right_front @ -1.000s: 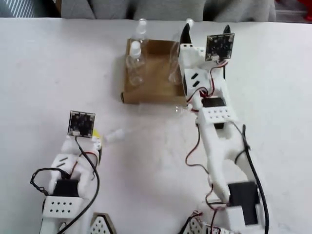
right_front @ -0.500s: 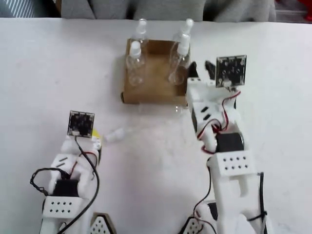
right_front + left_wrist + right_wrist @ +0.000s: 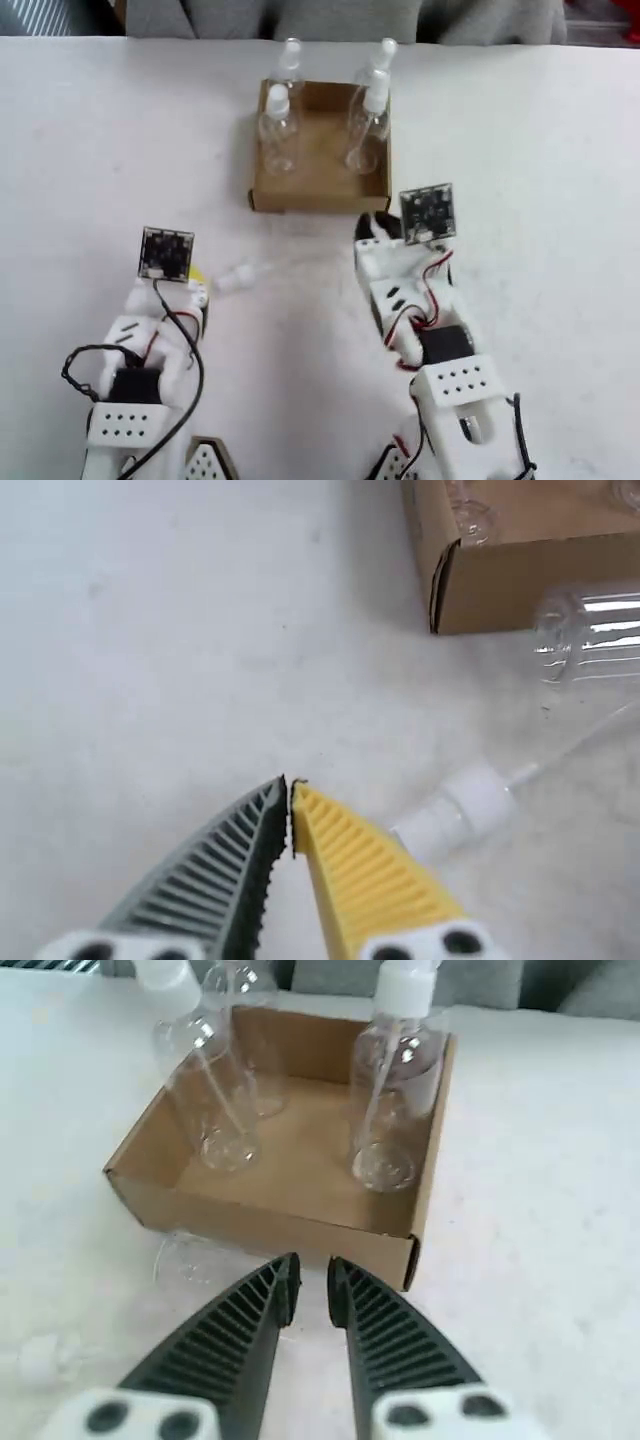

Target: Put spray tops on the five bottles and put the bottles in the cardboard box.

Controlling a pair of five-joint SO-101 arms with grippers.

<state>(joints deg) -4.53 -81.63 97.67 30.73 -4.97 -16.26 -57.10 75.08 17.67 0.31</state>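
**Q:** Where is free room lying, seen from above?
**A:** Bare table (image 3: 90, 140) is stretching across the left and right of the frame. The cardboard box's (image 3: 310, 200) middle floor is staying open.

**Q:** What is obstructing?
**A:** Four upright bottles (image 3: 277, 125) are occupying the box corners. A lying bottle (image 3: 590, 630), a spray top (image 3: 236, 278) and the right gripper (image 3: 372, 225) are crowding the strip below its front wall.

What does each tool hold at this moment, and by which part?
Nothing. The left tool is shut and empty, near the loose spray top. The right tool is empty too, just before the cardboard box.
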